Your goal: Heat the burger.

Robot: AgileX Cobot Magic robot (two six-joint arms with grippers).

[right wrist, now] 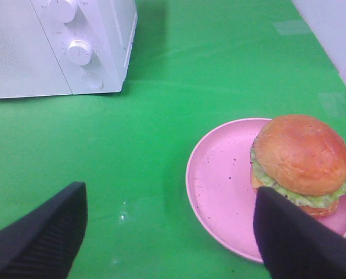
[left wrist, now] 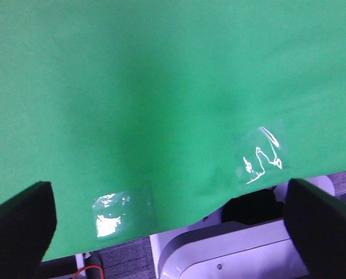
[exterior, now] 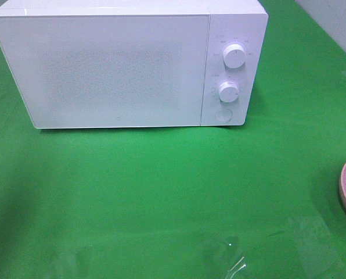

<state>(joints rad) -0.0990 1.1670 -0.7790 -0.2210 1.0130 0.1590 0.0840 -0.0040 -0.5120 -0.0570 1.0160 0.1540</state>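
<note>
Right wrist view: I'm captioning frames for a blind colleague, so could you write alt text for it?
A burger sits on a pink plate on a green table, off-centre toward one rim. The open right gripper hovers above, its dark fingers framing the plate. A closed white microwave stands beyond.

Even, bright overhead light washes out the white microwave, its dial markings faint and soft. Glare flashes off clear tape patches on the green counter, which darkens into soft shadow at the left. The burger is slightly blurred, with a glossy bun.
</note>
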